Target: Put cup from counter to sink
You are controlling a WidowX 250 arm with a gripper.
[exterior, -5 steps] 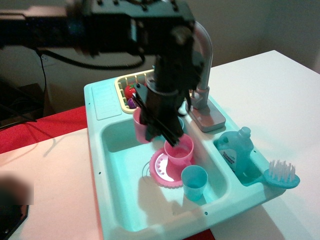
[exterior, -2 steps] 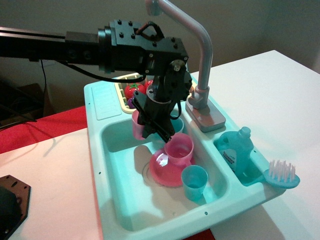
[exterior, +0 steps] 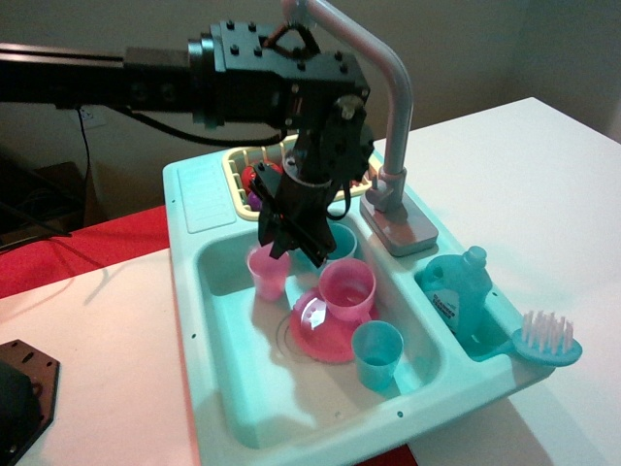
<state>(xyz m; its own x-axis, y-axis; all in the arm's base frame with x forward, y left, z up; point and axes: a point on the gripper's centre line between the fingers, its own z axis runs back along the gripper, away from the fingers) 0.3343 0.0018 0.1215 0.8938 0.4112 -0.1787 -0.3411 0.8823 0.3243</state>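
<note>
Since the earlier frame the cup (exterior: 268, 271) has dropped from high against the back wall to lower inside the sink (exterior: 228, 383), and it now stands upright near the basin's back-left part. Just above it hangs the pincer (exterior: 288, 233), whose dark fingers reach down to the cup's rim; the fingers look slightly parted, but whether they clamp the rim or merely sit over it I cannot tell.

Right of the pincer and a little lower sits a wider pink mug (exterior: 347, 288), resting on a pink plate (exterior: 315, 335) that lies on the sink floor. Further down and to the right of the pincer stands a small blue cup (exterior: 376, 353), close beside the plate. Directly behind the fingers, against the back wall, the rim of another blue cup (exterior: 340, 241) peeks out.

Left of the pincer and above it lies the counter (exterior: 199, 194), its ribbed patch bare. Behind the pincer a yellow rack (exterior: 238, 175) holds red and purple items, partly hidden by the arm. To the pincer's right rises the grey faucet (exterior: 393, 107). Well off to the right, a blue soap bottle (exterior: 456, 291) sits in the side compartment, with a blue brush (exterior: 548, 340) beyond it.
</note>
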